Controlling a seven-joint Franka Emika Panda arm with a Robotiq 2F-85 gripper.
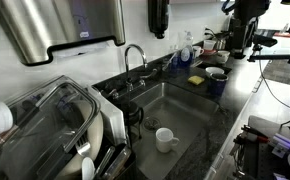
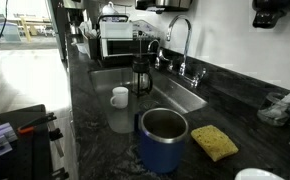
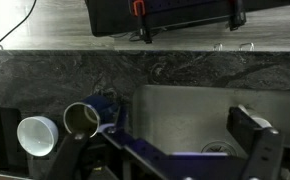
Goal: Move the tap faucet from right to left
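Dish rack (image 1: 55,125): far left on the bench (image 2: 85,120), at 9 o'clock from the sink basin (image 1: 185,115); plates stand in it.
Tap faucet (image 1: 135,58): on the rear rim of the basin, at about 11 o'clock from its middle. Upright stem and high arch, with the spout end pointing down over the basin. Small handles at the foot. Nothing is touching it.
White mug (image 1: 165,138): upright inside the basin, at 6 o'clock from the faucet and well apart from it.
Sponge (image 1: 196,79): yellow, on the bench at 3 o'clock from the faucet, just beside the blue tumbler (image 1: 216,82).
Arm (image 1: 240,25): up at 2 o'clock from the faucet, well apart and past the tumbler.
Hand (image 3: 160,150): the wrist view shows the two fingers spread wide with nothing between them. It looks down on the tumbler, a white cup and the basin edge; the faucet is not in that view.
Handling, judged: rigid metal tube fixed at the base, so it is swivelled, not lifted. The chrome is slick and round, so a pad may slide off.
Where to hold, judged: the down-curving leg of the arch, or high on the neck, where leverage is best. Close the fingers loosely round the tube, or push with one finger's flat side. Keep off the handles, or the water may start.
Stage, judged: approach not yet made.
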